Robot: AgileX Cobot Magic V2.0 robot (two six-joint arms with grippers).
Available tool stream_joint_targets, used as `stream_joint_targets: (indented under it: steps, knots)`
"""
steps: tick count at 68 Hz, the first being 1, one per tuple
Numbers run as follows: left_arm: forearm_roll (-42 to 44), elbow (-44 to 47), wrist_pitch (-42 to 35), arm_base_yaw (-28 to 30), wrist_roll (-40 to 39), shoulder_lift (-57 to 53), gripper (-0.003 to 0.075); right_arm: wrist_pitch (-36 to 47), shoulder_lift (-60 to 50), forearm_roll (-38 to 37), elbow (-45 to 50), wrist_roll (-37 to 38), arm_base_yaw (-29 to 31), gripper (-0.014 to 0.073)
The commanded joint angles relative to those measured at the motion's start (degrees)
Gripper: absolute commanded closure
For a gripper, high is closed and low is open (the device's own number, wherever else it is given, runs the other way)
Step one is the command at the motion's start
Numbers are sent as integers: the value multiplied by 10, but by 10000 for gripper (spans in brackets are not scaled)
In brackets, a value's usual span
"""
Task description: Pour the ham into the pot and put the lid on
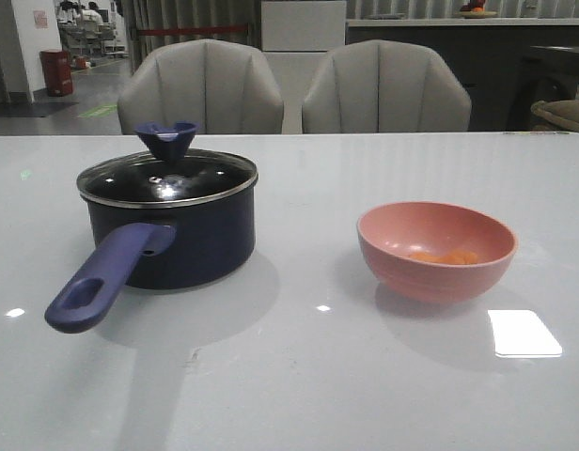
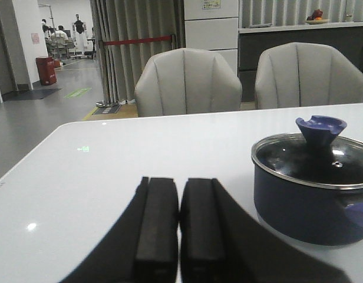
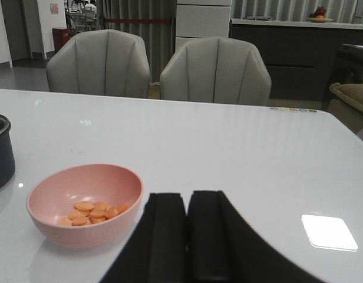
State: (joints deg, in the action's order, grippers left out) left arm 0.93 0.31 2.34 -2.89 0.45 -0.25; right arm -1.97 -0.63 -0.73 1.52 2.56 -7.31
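Front view shows the dark navy round saucepan [image 1: 172, 235] standing toward the left side of the white glossy desk [image 1: 299, 376], its long purple-blue handle [image 1: 101, 279] pointing at the near left corner. The round clear glass lid with a silver rim [image 1: 167, 178] sits squarely on that saucepan, its flared dark-blue knob [image 1: 166, 139] upright. Well apart from it, toward the right side of the desk, stands the salmon-pink round bowl [image 1: 436, 250], and the small flat orange-pink ham pieces [image 1: 444, 256] lie in its bottom.

My left gripper [image 2: 180, 230] has its black fingers pressed together with nothing between them; the saucepan stands ahead of it and off to one side, not touching. My right gripper [image 3: 186, 242] is likewise pressed together and holds nothing; the bowl of ham sits near it, just off to one side, apart from the fingers.
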Motion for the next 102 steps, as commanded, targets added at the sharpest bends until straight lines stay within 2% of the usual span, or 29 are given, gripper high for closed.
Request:
stream_joint_targets:
  steps: [1,56,59,68,73,81,95,102]
  knots:
    - [-2,11,-45,0,-4,-11,586,45,-11,-5,-3,-2,4,467]
    - [-2,11,-45,0,-4,-11,586,45,-11,-5,-3,-2,4,467]
    - [-2,11,-60,0,-4,-11,586,45,-11,-5,-3,-2,4,467]
    - [-33,9,-186,0,-4,-11,586,45,-11,-5,-3,-2,4,467]
    - [-46,-5,-215,0,-4,-11,586,45,-11,-5,-3,-2,4,467]
    - [-47,-69,-153,0,-4,1,586,45,-11,-5,-3,-2,4,467]
    - [-47,-213,53,0,-4,87,586,45,-11,-5,-3,-2,4,467]
    - [-47,-262,130,0,-4,130,586,45,-11,-5,-3,-2,4,467]
